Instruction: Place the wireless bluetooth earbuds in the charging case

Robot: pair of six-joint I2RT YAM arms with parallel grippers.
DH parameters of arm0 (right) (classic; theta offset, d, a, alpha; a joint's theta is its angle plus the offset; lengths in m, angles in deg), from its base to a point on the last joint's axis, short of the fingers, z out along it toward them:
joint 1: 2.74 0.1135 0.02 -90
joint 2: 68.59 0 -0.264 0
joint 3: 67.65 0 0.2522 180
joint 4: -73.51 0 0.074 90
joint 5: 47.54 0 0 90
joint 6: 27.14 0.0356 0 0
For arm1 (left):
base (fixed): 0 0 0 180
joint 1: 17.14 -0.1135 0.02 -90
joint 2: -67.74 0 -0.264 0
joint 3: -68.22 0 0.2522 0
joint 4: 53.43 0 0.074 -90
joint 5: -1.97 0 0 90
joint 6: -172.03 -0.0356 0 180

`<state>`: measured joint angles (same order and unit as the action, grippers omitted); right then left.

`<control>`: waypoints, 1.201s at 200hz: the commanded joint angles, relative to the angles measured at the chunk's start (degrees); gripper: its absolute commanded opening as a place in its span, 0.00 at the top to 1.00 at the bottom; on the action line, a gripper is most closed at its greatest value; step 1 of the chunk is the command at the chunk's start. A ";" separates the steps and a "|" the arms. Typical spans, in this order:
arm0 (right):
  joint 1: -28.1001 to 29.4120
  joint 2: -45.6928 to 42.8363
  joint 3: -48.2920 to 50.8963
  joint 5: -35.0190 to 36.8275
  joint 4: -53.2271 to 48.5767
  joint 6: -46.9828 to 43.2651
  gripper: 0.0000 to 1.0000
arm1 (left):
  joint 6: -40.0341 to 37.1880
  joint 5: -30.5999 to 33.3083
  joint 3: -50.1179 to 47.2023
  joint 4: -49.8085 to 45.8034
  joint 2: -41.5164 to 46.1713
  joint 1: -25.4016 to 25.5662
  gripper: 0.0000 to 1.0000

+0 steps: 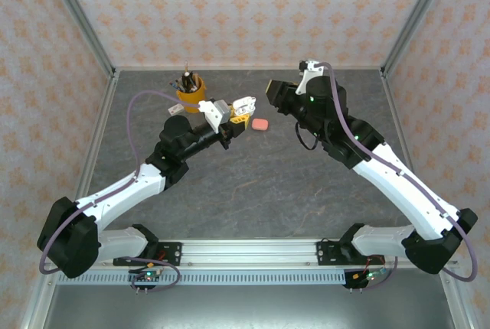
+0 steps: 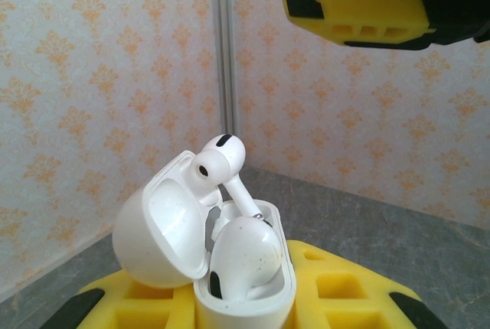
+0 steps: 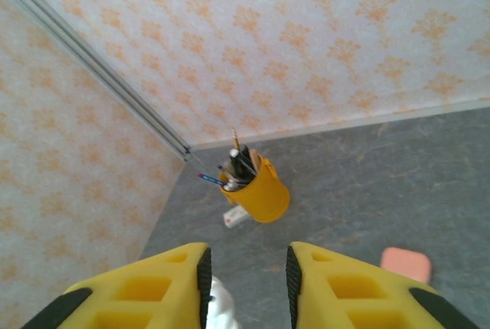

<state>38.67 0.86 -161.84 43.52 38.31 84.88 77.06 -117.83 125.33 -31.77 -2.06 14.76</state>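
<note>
With the left pincer (image 2: 245, 306) clenched on the open white charging case (image 2: 164, 229) and the right pincer (image 3: 245, 283) released nearby, the tilted, half-seated white earbud (image 2: 218, 161) may topple out if jolted.

left end effector (image 1: 242, 112) grips white case (image 1: 245, 104) | pink case (image 1: 261, 125) on table (image 1: 253, 184)

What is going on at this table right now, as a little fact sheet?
Left gripper: clamped on the open white charging case
In the case: one white earbud seated, second white earbud sticking up, tilted
Right gripper: open, near the left gripper
On the table: pink case, yellow pen cup
</note>
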 commanded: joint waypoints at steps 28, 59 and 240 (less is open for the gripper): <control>-0.54 2.23 -0.99 -0.98 -3.71 1.09 0.74 | -0.30 -1.22 1.18 2.99 1.26 0.63 1.00; -0.63 4.30 -1.81 -1.66 -3.75 0.68 0.74 | -0.39 -1.40 1.36 2.73 1.41 0.62 1.00; -0.80 5.84 -2.13 -12.03 -2.75 0.49 0.78 | -0.31 -1.31 2.03 2.88 0.30 0.65 1.00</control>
<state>38.30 7.92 -162.25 33.60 35.25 85.38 77.03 -118.07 125.33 -31.79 -2.06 14.76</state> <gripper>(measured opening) 0.219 0.234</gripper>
